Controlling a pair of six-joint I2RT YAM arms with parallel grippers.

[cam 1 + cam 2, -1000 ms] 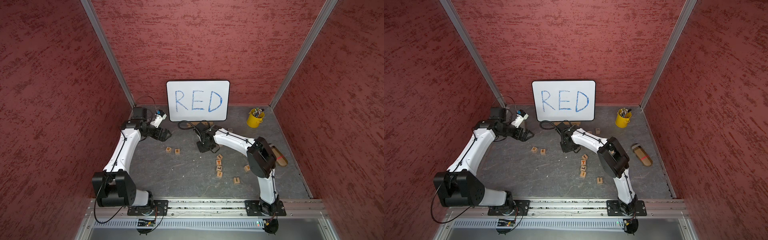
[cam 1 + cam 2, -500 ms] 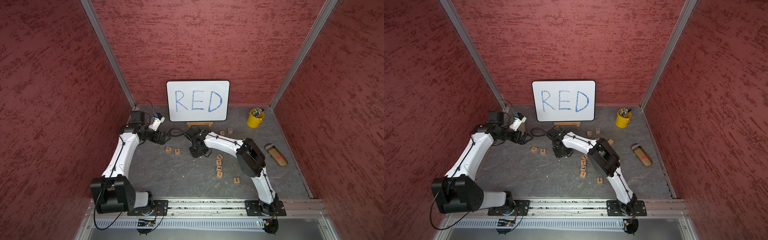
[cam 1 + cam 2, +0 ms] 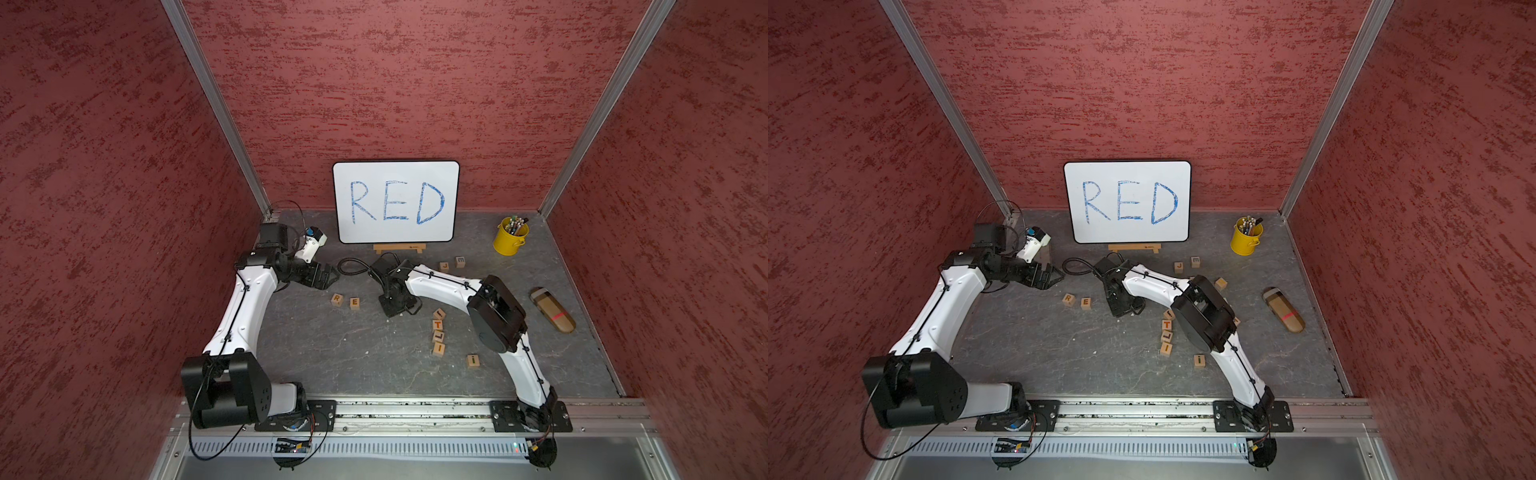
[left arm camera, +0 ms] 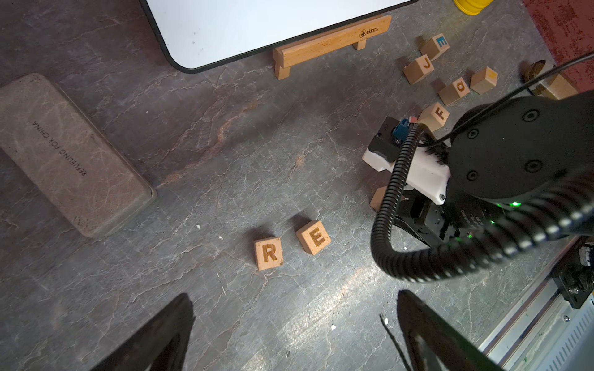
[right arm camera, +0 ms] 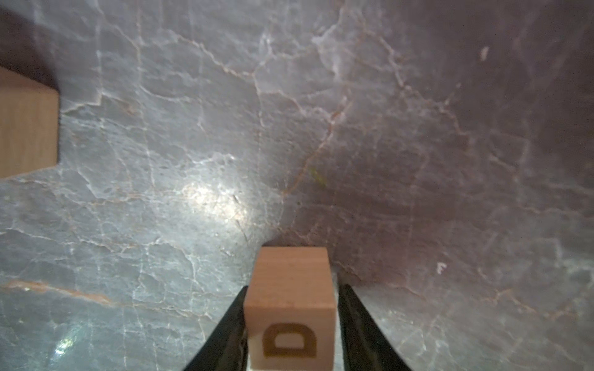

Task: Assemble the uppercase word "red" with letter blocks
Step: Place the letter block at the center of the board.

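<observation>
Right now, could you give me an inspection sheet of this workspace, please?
Surface: grey, veined, stone-look tabletop.
Job's things: R block and E block side by side, slightly apart; D block off to their side.
Clutter: spare J block, T block, i block; yellow cup of pens; brown case with a red stripe.
Grippers: left gripper open, empty; right gripper flanks the D block, grip unclear.
Cables: black corrugated cable looped by the right wrist.
Surroundings: red textured walls; whiteboard reading RED.

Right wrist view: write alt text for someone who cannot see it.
A light-wood block marked D sits between the black fingers of the right gripper, against a grey marbled table; whether they grip it is unclear. Another wooden block shows at the edge.
</observation>
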